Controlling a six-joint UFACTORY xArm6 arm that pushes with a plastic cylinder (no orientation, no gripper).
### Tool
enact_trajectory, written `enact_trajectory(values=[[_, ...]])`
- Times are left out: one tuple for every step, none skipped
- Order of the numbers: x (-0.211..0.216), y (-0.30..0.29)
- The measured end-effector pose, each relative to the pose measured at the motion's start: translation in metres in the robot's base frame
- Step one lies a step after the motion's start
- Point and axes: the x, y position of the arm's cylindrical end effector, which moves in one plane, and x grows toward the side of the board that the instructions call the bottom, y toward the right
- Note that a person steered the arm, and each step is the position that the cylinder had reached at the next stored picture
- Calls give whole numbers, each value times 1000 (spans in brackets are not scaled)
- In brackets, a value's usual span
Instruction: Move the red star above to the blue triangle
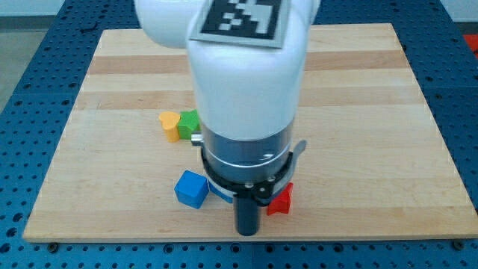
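Observation:
The red star [281,200] lies near the view's bottom edge of the wooden board, partly hidden behind the arm. My tip [246,232] is the lower end of the dark rod, just to the left of and slightly below the red star. A thin blue sliver [218,193] shows at the rod's left, likely the blue triangle, mostly hidden by the arm. A blue cube [191,188] sits left of the rod.
A yellow block [170,125] and a green block [189,122] sit side by side left of the arm. The white arm body [243,75] covers the board's middle. The board's bottom edge [246,237] is just below my tip.

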Motion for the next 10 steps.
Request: enact_trajectory(values=[[-1,18],[-15,51],[-41,63],[-72,63],[-82,67],[-82,92],[-91,113],[-115,107],[-134,81],[-134,50]])
